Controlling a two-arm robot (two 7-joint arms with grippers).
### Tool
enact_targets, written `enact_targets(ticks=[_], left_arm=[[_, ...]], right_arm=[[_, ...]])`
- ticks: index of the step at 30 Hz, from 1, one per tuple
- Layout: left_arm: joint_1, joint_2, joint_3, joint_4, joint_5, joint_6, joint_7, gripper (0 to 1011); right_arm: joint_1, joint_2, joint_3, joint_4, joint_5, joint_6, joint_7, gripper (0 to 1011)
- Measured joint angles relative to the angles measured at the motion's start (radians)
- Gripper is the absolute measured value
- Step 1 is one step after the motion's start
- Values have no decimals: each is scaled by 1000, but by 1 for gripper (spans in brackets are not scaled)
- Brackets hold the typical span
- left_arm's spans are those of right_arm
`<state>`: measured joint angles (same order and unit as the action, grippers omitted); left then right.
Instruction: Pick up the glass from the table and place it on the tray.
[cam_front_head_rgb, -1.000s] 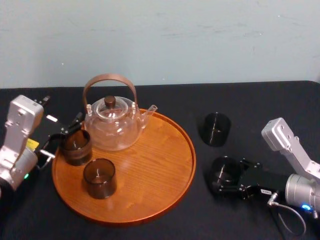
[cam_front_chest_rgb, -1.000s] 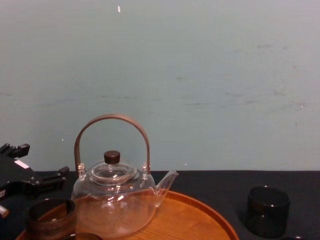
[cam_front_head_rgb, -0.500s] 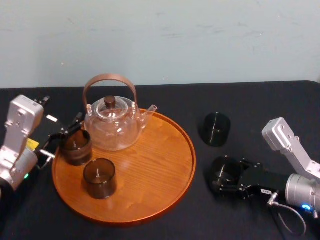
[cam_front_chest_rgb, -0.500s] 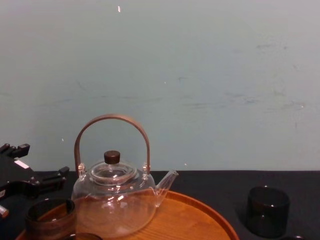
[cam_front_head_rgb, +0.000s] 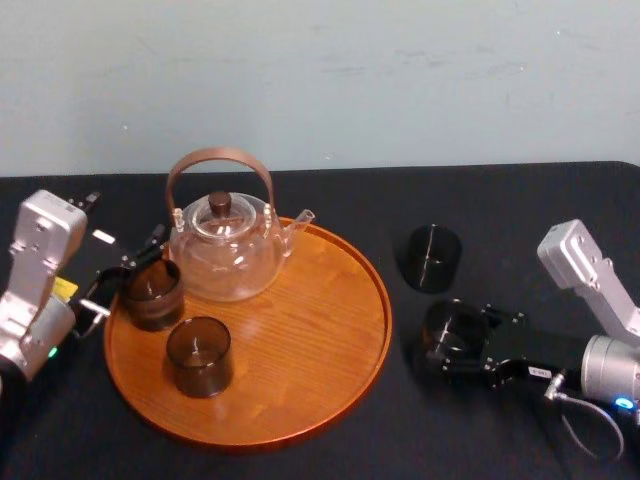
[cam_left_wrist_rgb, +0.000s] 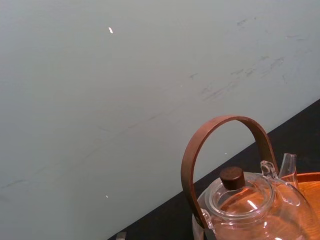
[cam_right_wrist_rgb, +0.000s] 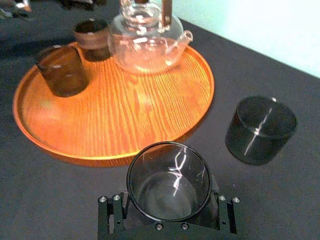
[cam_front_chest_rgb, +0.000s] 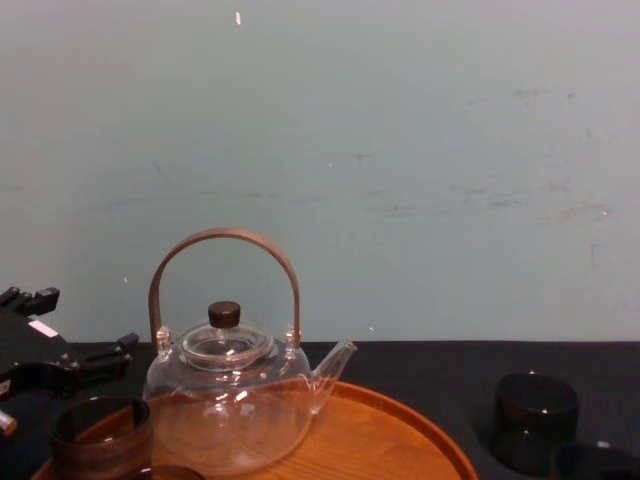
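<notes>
My right gripper (cam_front_head_rgb: 455, 342) is shut on a dark smoky glass (cam_front_head_rgb: 452, 330), just right of the round wooden tray (cam_front_head_rgb: 300, 400) and slightly above the black table (cam_front_head_rgb: 420, 440). In the right wrist view the glass (cam_right_wrist_rgb: 168, 181) stands upright between the black fingers, close to the tray rim (cam_right_wrist_rgb: 100, 156). Its rim (cam_front_chest_rgb: 595, 460) shows low at the right in the chest view. A second glass (cam_front_head_rgb: 433, 257) stands on the cloth farther back. My left gripper (cam_front_head_rgb: 125, 272) is open at the tray's left edge, beside a glass (cam_front_head_rgb: 152, 293) resting on the tray.
A clear glass teapot (cam_front_head_rgb: 225, 245) with an arched brown handle stands at the back of the tray. Another dark glass (cam_front_head_rgb: 199, 355) sits on the tray's front left. The tray's middle and right side are bare wood. A pale wall lies behind the table.
My right gripper has risen a little with the glass; the glass rim now shows in the chest view. The left arm has not moved.
</notes>
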<state>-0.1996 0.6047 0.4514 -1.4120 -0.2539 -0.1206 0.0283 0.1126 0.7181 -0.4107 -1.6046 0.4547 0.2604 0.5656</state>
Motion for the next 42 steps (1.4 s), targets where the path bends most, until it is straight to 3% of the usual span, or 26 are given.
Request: enact_targets(ticks=[9, 15, 27, 42], left_arm=[[0, 0, 0, 0, 0, 0, 0, 1002], [0, 0, 0, 0, 0, 0, 0, 1001], [0, 0, 0, 0, 0, 0, 0, 1001], [0, 0, 0, 0, 0, 0, 0, 1001]], right_arm=[[35, 19, -3, -30, 30, -4, 27, 904], [78, 8, -33, -31, 32, -16, 44, 904], [167, -53, -125, 2, 10, -29, 72, 904], [260, -147, -238, 96, -14, -43, 117, 904]])
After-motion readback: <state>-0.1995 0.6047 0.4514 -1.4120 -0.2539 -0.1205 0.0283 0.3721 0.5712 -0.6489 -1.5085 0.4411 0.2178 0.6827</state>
